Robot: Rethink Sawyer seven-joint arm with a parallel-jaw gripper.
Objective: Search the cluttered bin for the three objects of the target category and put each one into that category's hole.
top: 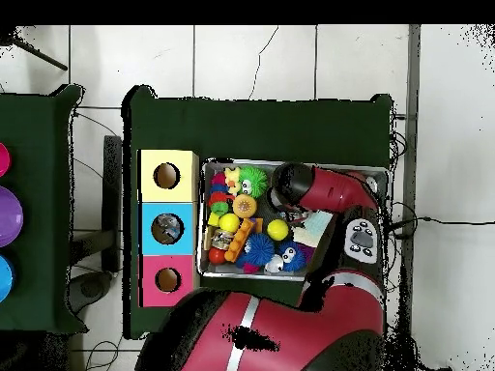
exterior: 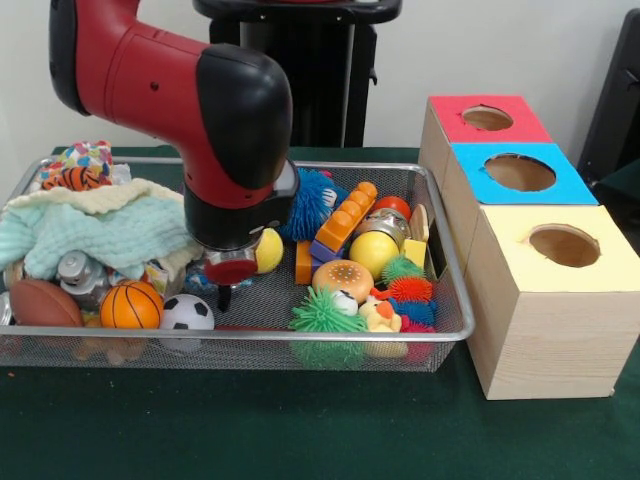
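Gripper (exterior: 226, 293) low in bin (exterior: 440, 215), empty, open or closed unclear. Clear plastic (exterior: 80, 272) peeks under cloth (exterior: 110, 228); shift cloth first, then grasp.

We count 3 boxes: 1 red (exterior: 485, 120), 1 blue (exterior: 515, 175), 1 yellow (exterior: 560, 300). In 1 bin (exterior: 455, 330) we see 1 basketball (exterior: 131, 306), 1 soccer ball (exterior: 187, 312), 1 football (exterior: 42, 302).

Basketball (exterior: 131, 306), soccer ball (exterior: 187, 312), green spiky ball (exterior: 321, 312) lie among toys
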